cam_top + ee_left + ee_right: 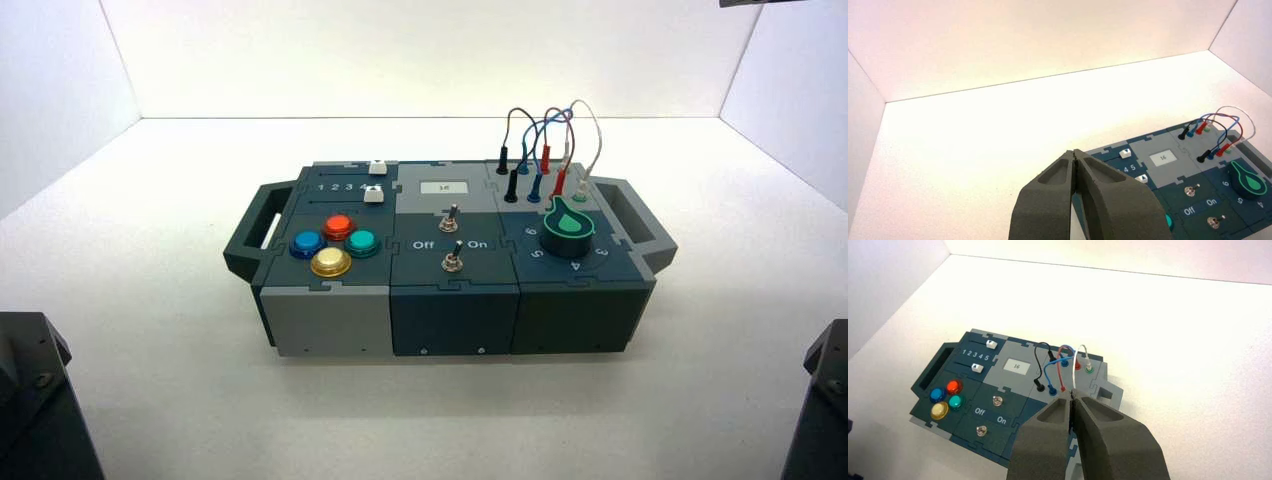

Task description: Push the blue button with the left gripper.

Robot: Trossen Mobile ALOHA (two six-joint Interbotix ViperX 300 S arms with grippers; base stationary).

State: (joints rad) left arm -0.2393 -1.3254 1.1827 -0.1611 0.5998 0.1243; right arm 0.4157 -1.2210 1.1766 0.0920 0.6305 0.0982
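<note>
Well apart from my left tool [1074, 152], fingertips together: the blue button [308, 244].

Pressing seems wholly left to do.

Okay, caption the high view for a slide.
Blue button leftmost of four domes on the box, both arms at the bottom corners.

Lab-type robot test enclosure, pale walls [430, 60] enclosing a white work surface [170, 400] at 12, 10 and 2 o'clock, box of buttons, switches and wires [455, 320] standing at centre, robot arms [40, 400] flanking at 8 and 4 o'clock
</note>
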